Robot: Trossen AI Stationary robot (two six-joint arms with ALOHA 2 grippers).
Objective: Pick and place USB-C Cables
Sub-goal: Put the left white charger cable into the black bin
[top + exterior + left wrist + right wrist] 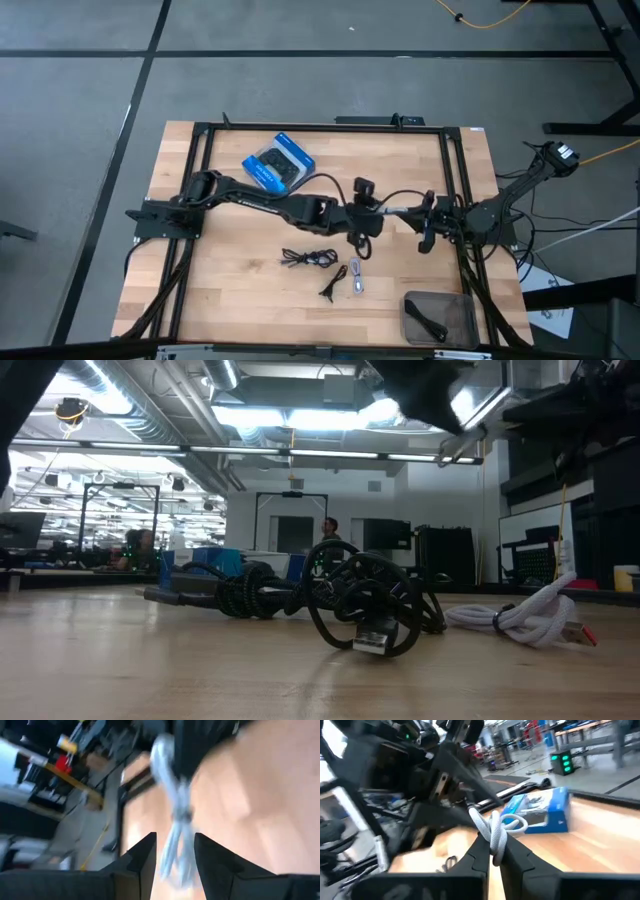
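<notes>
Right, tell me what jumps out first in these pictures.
The right claw pinches a white-grey cable in the air over mid-table, close in front of the left claw, whose fingers stand apart. Beneath the arms, black cables lie loose on the wooden table. A blue box sits on the far side of the arms from them.

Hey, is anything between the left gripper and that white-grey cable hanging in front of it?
Nothing visible. The bundled white-grey cable hangs straight ahead of the left gripper's open fingers, pinched by the right gripper.
</notes>
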